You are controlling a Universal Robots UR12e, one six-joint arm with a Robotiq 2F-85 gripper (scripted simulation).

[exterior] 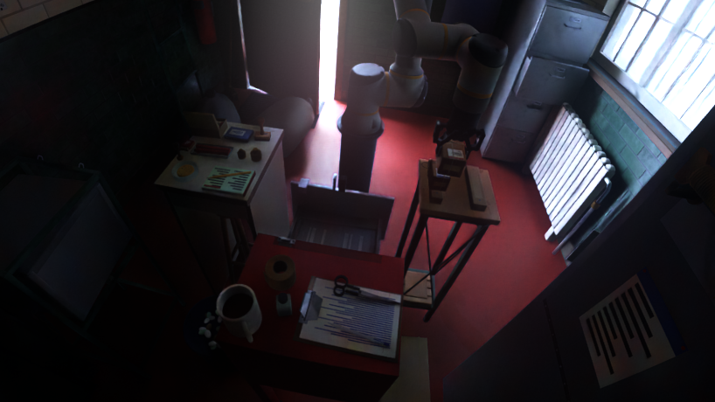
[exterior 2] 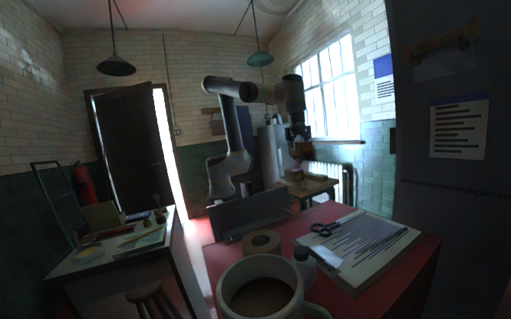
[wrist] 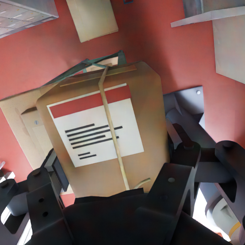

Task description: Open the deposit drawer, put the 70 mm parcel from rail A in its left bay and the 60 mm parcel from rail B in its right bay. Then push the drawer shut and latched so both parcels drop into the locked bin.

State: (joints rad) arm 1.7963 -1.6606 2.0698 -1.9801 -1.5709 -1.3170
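The small stand (exterior: 457, 197) right of the counter carries the two rails. One brown parcel (exterior 2: 294, 175) sits on its left rail. The other rail (exterior: 476, 186) lies bare. The deposit drawer (exterior: 339, 220) stands open between the robot base and the red counter, its bays empty. A brown parcel (wrist: 102, 128) with a white and red label and a string hangs in the air above the stand. My gripper (exterior: 453, 150) holds this parcel by its sides, closed on it.
A white mug (exterior: 239, 307), tape roll (exterior: 279, 270), small bottle, scissors (exterior: 346, 287) and clipboard (exterior: 352, 317) sit on the red counter in front of the drawer. A side table (exterior: 220, 167) with desk items stands left. Filing cabinets (exterior: 545, 80) and a radiator (exterior: 570, 170) line the right.
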